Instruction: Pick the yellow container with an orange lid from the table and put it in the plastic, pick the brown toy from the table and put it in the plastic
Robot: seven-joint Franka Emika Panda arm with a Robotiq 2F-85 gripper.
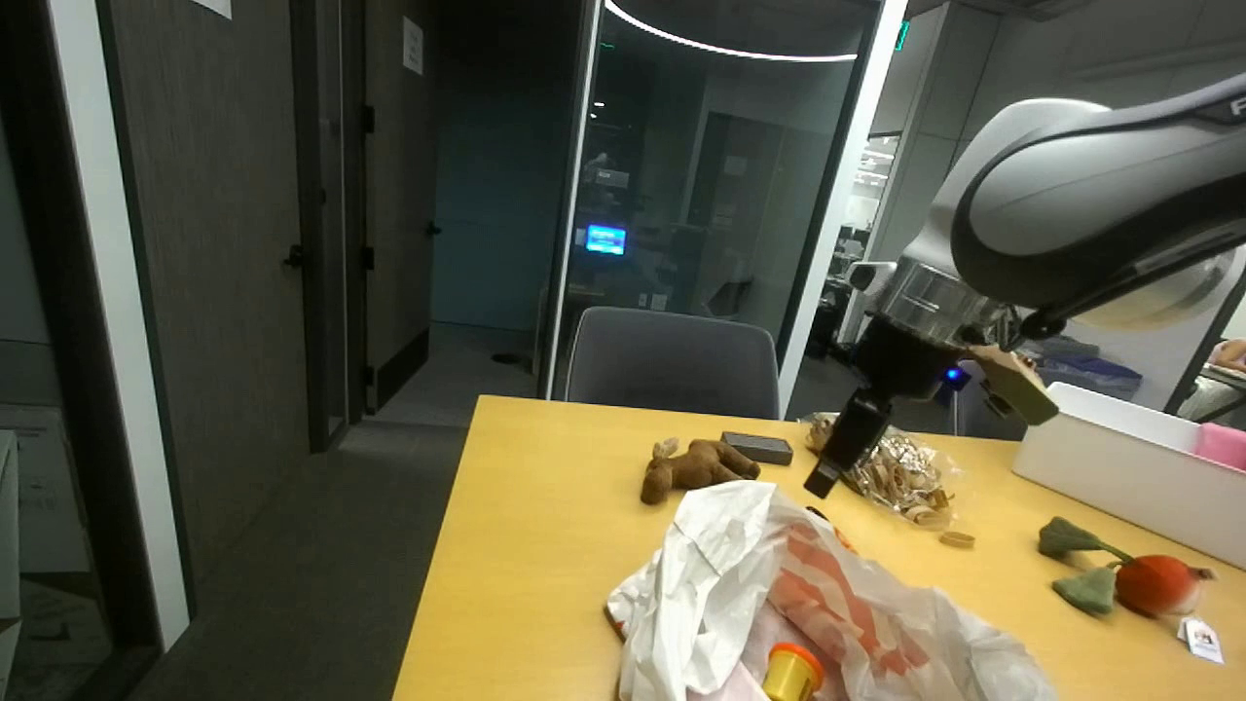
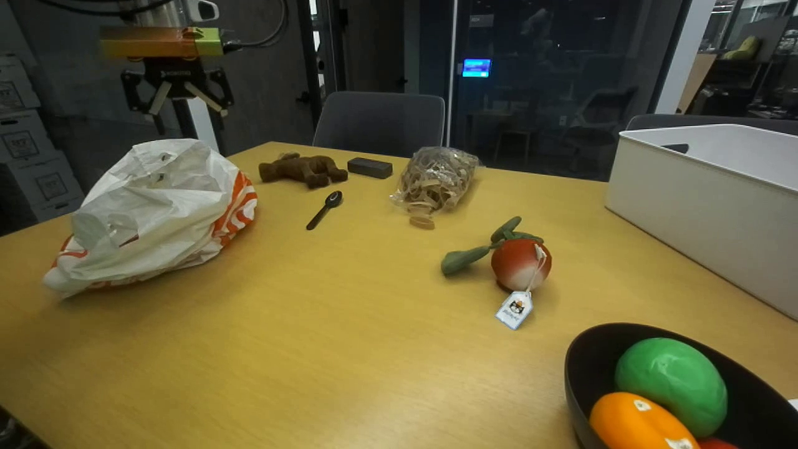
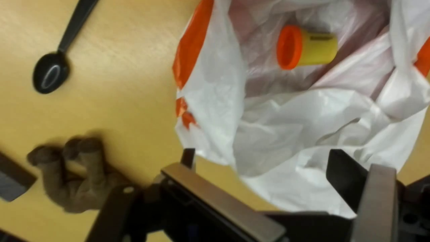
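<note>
The white and orange plastic bag (image 1: 711, 545) lies open on the table and also shows in the wrist view (image 3: 215, 84). The yellow container with the orange lid (image 3: 319, 48) lies on its side inside the bag; it also shows in an exterior view (image 1: 792, 676). In an exterior view the bag (image 2: 162, 199) hides it. The brown toy (image 1: 701, 470) lies on the table beside the bag, also in an exterior view (image 2: 302, 169) and at the lower left of the wrist view (image 3: 84, 191). My gripper (image 3: 262, 158) is open and empty, above the bag's edge, fingers apart.
A black spoon (image 2: 325, 209) and a dark block (image 2: 370, 167) lie near the toy. A clear bag of tan loops (image 2: 439, 178), a red radish toy (image 2: 521, 263), a white bin (image 2: 698, 206) and a black bowl of toy fruit (image 2: 580, 374) stand farther along the table.
</note>
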